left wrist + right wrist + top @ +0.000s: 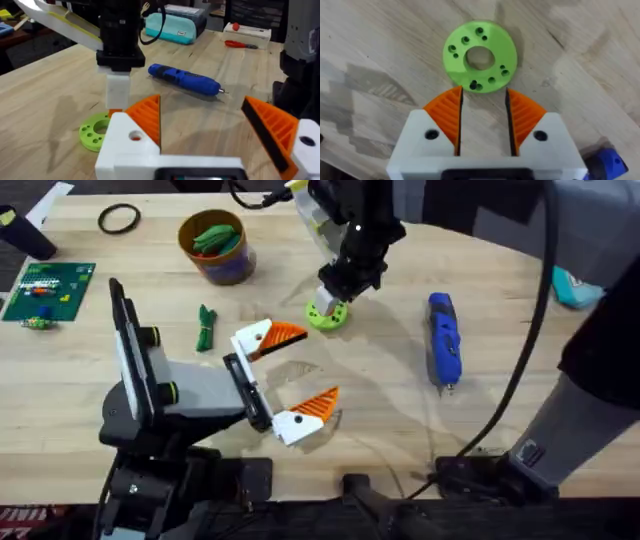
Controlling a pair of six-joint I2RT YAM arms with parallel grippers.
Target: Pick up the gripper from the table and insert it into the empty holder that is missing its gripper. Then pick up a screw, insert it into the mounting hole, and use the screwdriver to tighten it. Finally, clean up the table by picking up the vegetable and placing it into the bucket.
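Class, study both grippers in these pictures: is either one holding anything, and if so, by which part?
Nothing is held. The left gripper is open over bare table. The right gripper is open above the lime-green disc, its pads not closed on it.

Screwdriver blue; vegetable dark green; disc lime green; bucket orange-rimmed, blue-purple wall.

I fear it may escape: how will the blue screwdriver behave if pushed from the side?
The screwdriver lies flat on the table; its rounded pen-shaped body would probably roll. It looks rigid, not floppy. The smooth casing may slip in an end effector.
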